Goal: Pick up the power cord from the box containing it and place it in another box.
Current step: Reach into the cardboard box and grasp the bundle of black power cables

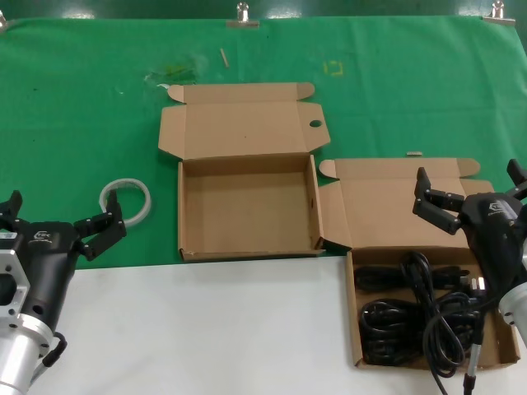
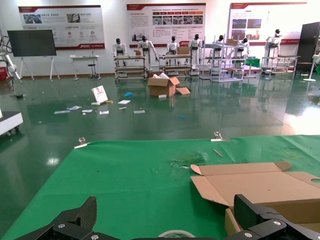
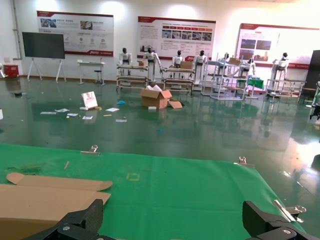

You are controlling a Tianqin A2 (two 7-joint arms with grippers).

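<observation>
The power cord, a slim black cable gathered into a long narrow hank (image 1: 416,276), lies along the far side of the tray of the shallow brown cardboard source box (image 1: 355,329). A thicker mass of several black cords (image 1: 412,325) fills the nearer part of the same tray, touching the hank. The lid of this box stands open behind the tray, with wide wings at each side.

The right gripper (image 1: 469,191) hovers above the far edge of the source box, over the lid. Its black fingers (image 1: 435,202) are spread wide, and nothing is held between them. A black robot cable with a silver metal connector (image 1: 469,380) hangs from the right arm at the near edge of the source box.

The second shallow brown cardboard box (image 1: 247,251), a plain squarish tray, sits just left of the source box. Its lid panel is open at the far side and carries a small round hole (image 1: 315,124) near its right edge.

Well left of the source box, beyond the second box, a white ring (image 1: 127,202) rests on the green cloth (image 1: 82,107). The left gripper (image 1: 62,222) is positioned near this ring, fingers spread apart and holding nothing. The white table surface (image 1: 206,329) lies at the near side of both boxes.
</observation>
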